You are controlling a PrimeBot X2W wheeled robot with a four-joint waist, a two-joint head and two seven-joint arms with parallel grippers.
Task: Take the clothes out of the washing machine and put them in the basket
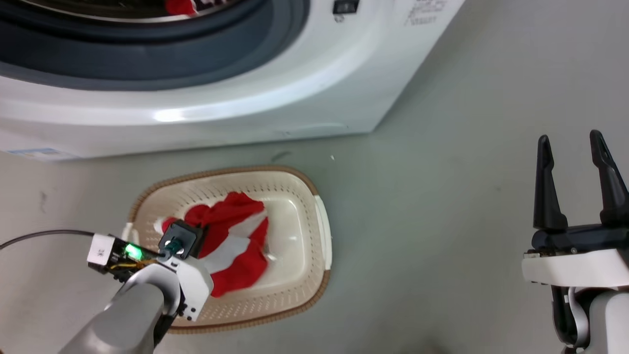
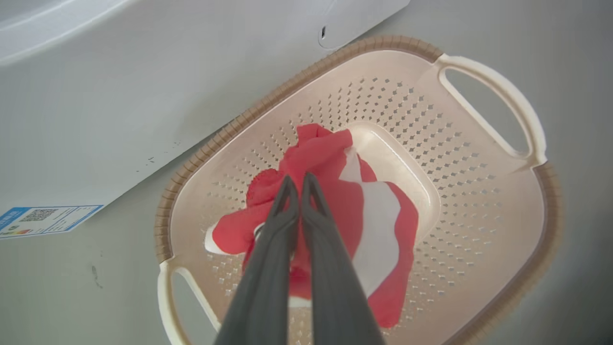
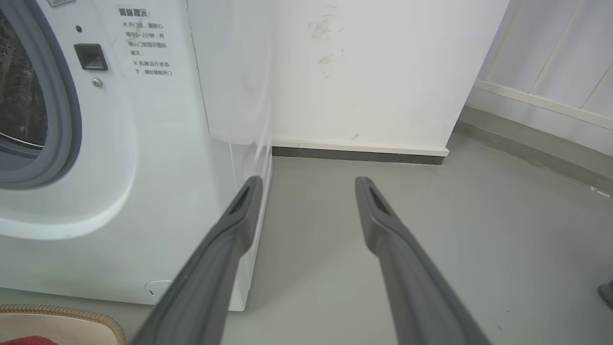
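Plainly, the washing machine (image 1: pixel 245 113) takes up the top of the head view, its door opening wide and grey-rimmed; a scrap of red cloth (image 1: pixel 179 6) shows inside the drum at the top edge, so the clothes are not all out. Just in front of it, on the grey floor (image 1: pixel 442 221), sits the basket (image 1: pixel 295 206); 1 red garment (image 1: pixel 236 246) with white bands lies crumpled in its bottom. The left gripper (image 2: pixel 299 184) points down into the basket, its 2 fingers pressed together over that garment, apparently with a fold nipped between them. The right gripper (image 1: pixel 570 140) waits well apart to the side, fingers spread and holding nothing.

I judge the step in hand to be dropping this garment; next, the left fingers should part and lift clear without dragging cloth back up, then an arm must reach into the drum for the remaining red piece.
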